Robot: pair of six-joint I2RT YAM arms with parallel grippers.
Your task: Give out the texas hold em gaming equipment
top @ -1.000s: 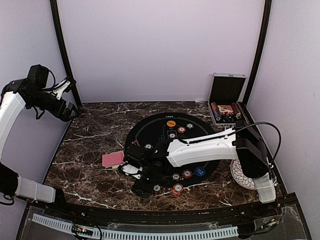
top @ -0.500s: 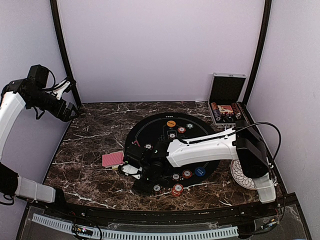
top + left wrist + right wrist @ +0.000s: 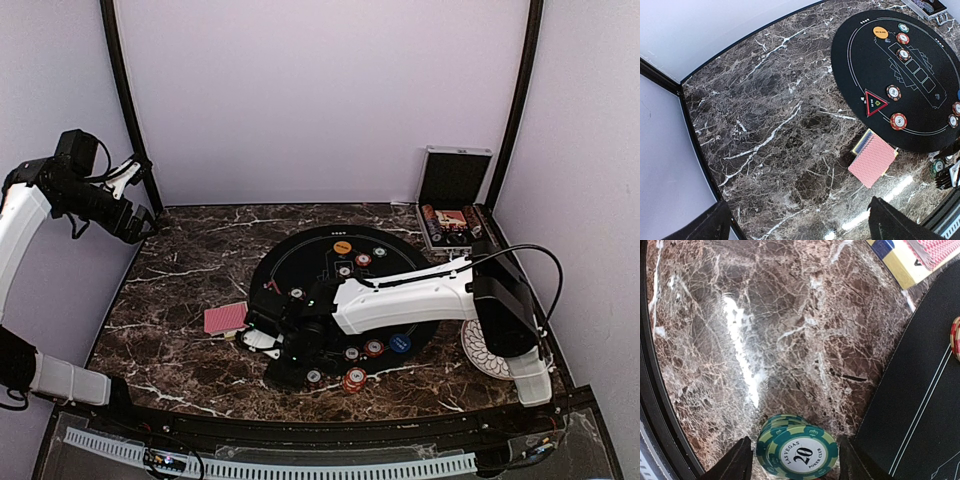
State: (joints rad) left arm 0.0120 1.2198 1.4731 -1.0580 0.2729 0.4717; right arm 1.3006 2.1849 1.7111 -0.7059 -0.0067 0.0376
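Marble, dark brown with white veining, glossy, one glare streak: top of the table point(image 3: 180, 290). Round black felt mat point(image 3: 860, 60) at centre, thin white printed lines. Flat on the mat: single striped poker chips point(image 3: 898, 121), red-edged triangular marker point(image 3: 875, 102), orange round button point(image 3: 880, 32), blue round button point(image 3: 400, 343). Rectangular red-backed cards point(image 3: 873, 160) with fine lattice print on bare marble just off the mat's left rim, yellow-and-blue box point(image 3: 861, 143) showing along one side. Green chip stack point(image 3: 797, 452), green-and-white striped rims, top face marked 20, slightly skewed, standing on marble just beside the mat's near-left rim. Right tool point(image 3: 794, 441) low over it, about half closed, one dark finger point(image 3: 740, 462) on each side and close against the rims; actual contact not resolvable, so grip unconfirmed. Left tool point(image 3: 810, 227) high over the far-left corner, spread wide, nothing between the fingers. Short red chip stack point(image 3: 354, 380) at the mat's near rim. Silver case point(image 3: 455, 195) open at the far-right corner; white patterned plate point(image 3: 478, 352) at right, partly under the right arm. Room: broad bare marble left of the mat and ahead of the right tool up to the cards; in the right wrist view, black table border point(image 3: 647, 390) near on one side, mat edge close on the other.
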